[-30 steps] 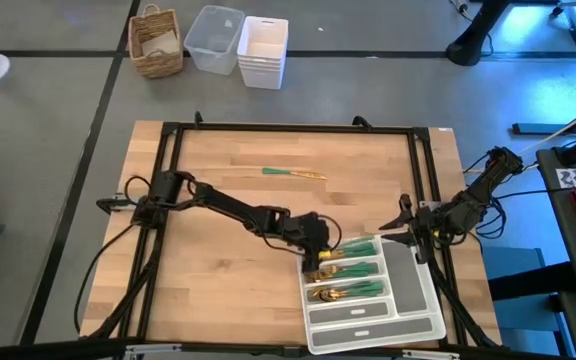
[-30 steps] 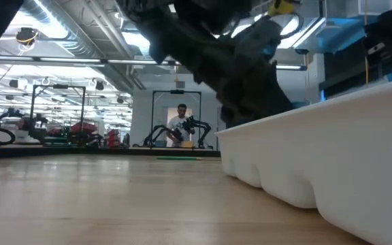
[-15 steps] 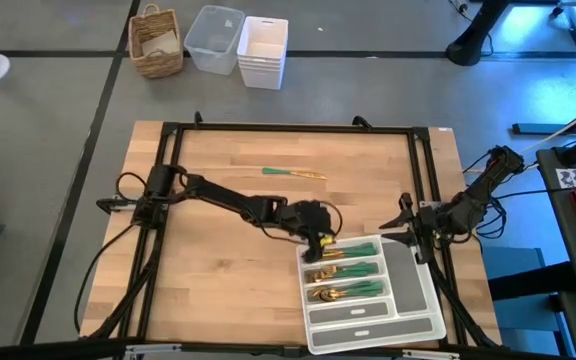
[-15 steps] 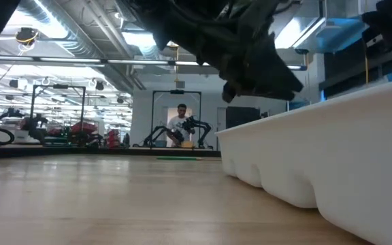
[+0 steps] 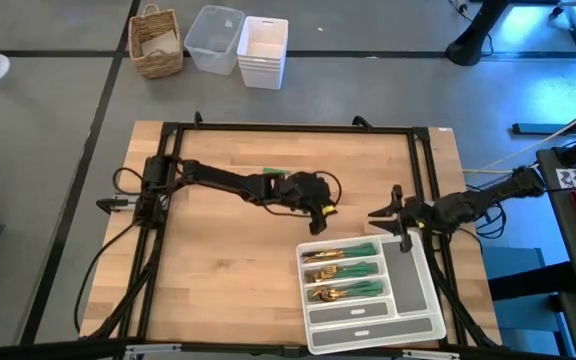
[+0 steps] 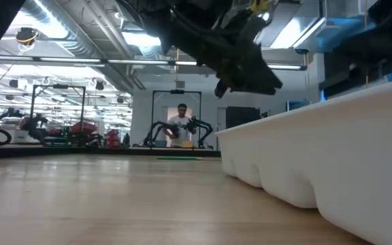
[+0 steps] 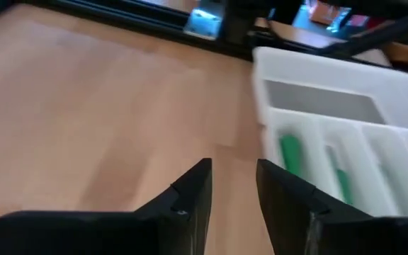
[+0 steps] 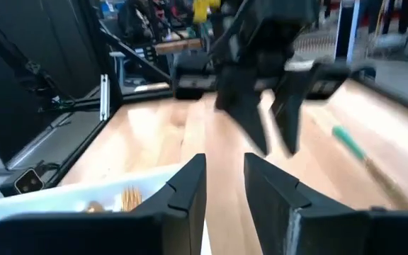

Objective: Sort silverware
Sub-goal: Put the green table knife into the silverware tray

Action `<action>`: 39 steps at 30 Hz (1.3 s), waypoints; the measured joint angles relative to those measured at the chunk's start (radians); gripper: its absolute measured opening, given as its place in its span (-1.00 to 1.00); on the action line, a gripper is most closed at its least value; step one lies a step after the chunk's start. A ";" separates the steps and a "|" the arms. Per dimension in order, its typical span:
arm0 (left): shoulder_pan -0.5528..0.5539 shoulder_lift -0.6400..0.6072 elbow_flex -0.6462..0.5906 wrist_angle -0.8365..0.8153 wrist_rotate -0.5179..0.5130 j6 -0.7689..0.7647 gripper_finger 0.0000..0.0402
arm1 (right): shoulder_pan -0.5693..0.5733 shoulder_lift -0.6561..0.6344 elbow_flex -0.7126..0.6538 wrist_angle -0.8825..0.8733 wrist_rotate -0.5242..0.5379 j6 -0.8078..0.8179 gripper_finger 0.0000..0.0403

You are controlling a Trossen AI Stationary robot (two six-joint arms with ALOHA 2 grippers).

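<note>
High view: left gripper hovered above bare table beside the tray; silverware filled three compartments.
Left wrist view: fingers apart, empty.
Right wrist view: right gripper fingers apart, empty, over tray's edge.

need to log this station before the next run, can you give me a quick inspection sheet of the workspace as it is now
surface: wooden table inside a black frame, bare over most of its area.
job's things: silverware with green handles and gold heads lies in three compartments of the white tray; one green-handled piece lies loose on the wood beyond the left arm.
clutter: nothing seen on the table.
grippers: left gripper hangs over the wood near the tray's far corner, jaws open and empty; right gripper waits at the tray's far right corner, jaws open and empty.
cables: black cable loops at the left arm's base.
surroundings: wicker basket, clear bin and white bins on the floor; a person far behind.
</note>
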 joint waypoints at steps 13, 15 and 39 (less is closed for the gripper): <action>0.223 -0.001 0.000 -0.279 -0.002 0.136 -0.48 | -0.211 -0.029 -0.011 -0.073 -0.164 0.059 -0.51; 0.253 -0.001 0.000 -0.335 -0.002 0.179 -0.48 | -0.212 -0.030 -0.011 -0.098 -0.164 0.060 -0.51; 0.378 0.003 0.000 -0.589 -0.001 0.487 -0.48 | -0.216 -0.253 0.063 -0.238 -0.177 -0.004 -0.51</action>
